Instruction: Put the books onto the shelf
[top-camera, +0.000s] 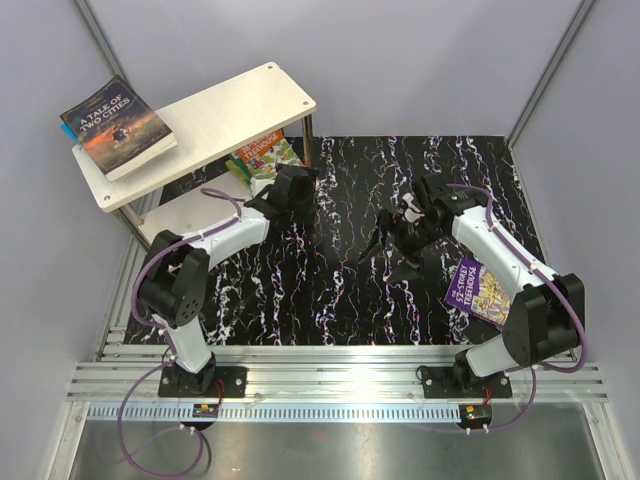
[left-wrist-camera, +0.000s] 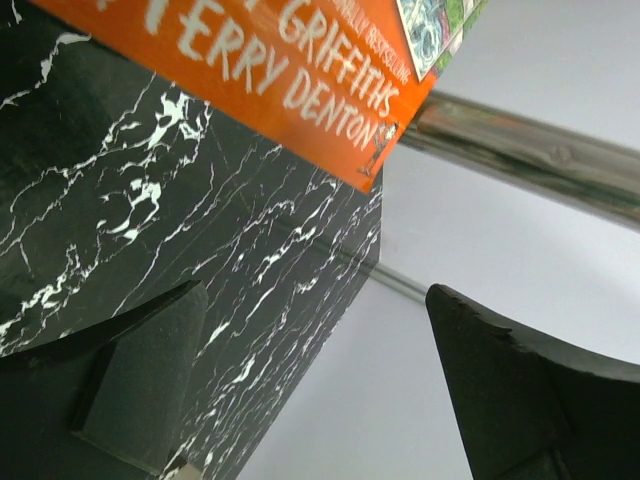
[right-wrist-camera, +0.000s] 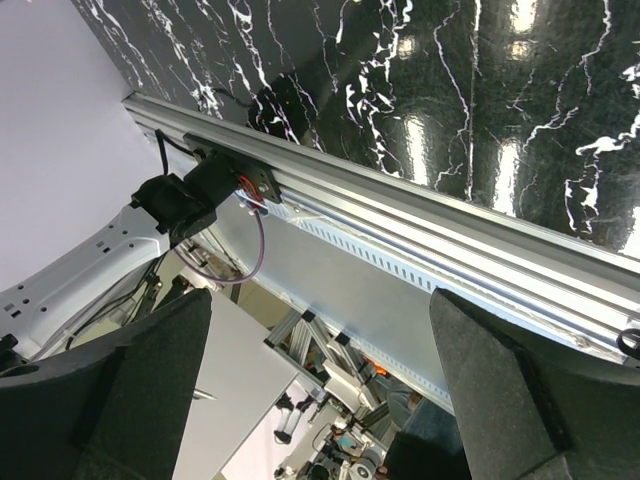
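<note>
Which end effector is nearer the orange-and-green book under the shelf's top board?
Left. The left end effector is right beside the book; the right end effector hangs over the middle of the table, far to its right.

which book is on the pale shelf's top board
The dark "A Tale of Two Cities" paperback, at the left end of the top board. The green-and-orange Treehouse book sits lower, partly under it; the purple book lies on the black marble table.
</note>
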